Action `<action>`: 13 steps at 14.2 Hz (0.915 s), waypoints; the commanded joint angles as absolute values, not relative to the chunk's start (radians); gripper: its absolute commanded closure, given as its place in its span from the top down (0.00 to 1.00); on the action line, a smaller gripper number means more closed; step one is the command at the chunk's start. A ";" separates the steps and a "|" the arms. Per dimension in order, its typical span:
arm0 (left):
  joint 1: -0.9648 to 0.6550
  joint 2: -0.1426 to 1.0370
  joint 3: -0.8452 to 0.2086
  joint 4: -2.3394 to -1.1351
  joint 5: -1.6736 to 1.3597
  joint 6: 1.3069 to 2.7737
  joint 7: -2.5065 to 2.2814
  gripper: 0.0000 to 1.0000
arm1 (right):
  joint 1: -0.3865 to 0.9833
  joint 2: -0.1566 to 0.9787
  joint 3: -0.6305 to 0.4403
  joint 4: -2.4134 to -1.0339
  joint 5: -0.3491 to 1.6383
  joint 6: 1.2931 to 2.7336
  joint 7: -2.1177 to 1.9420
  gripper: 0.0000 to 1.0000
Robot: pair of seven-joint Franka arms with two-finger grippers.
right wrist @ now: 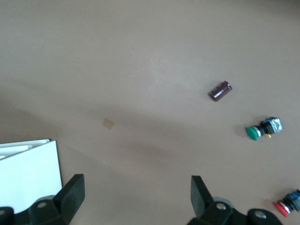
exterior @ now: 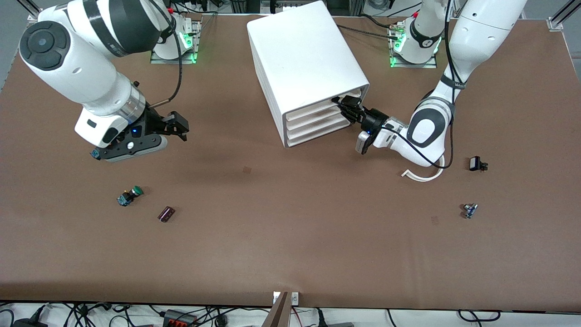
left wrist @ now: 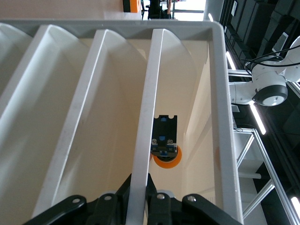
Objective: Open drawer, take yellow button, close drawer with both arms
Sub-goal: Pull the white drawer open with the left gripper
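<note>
The white cabinet (exterior: 304,59) stands at the middle of the table, near the arms' bases, with its four drawers stacked. My left gripper (exterior: 347,106) is at the top drawer (exterior: 313,111) and is shut on its front lip (left wrist: 147,103); the lip runs between the fingers of the left gripper (left wrist: 139,187). The drawer front lines up with the fronts below it. The button (left wrist: 167,159), orange cap and black body, lies inside this drawer. My right gripper (exterior: 179,127) hangs open and empty over bare table toward the right arm's end, and shows in its wrist view (right wrist: 136,180).
A green-capped button (exterior: 130,194) and a brown cylinder (exterior: 166,214) lie on the table near the right gripper. A red-capped button (right wrist: 287,202) shows in the right wrist view. A white curved strip (exterior: 422,176) and two small parts (exterior: 476,163) (exterior: 470,210) lie toward the left arm's end.
</note>
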State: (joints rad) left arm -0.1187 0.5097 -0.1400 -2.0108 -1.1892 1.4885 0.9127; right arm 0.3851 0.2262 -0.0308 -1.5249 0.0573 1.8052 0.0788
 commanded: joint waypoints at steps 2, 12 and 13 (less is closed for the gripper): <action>-0.109 0.587 -0.108 -1.873 -1.192 1.479 0.900 0.01 | 0.458 0.293 -0.038 -1.456 0.069 1.867 0.141 1.00; -0.051 0.724 -0.055 -1.654 -1.149 1.479 0.899 0.02 | 0.653 0.465 -0.038 -1.286 0.067 2.014 0.228 1.00; -0.051 0.724 -0.055 -1.654 -1.149 1.477 0.899 0.25 | 0.678 0.483 -0.038 -1.272 0.067 2.037 0.241 1.00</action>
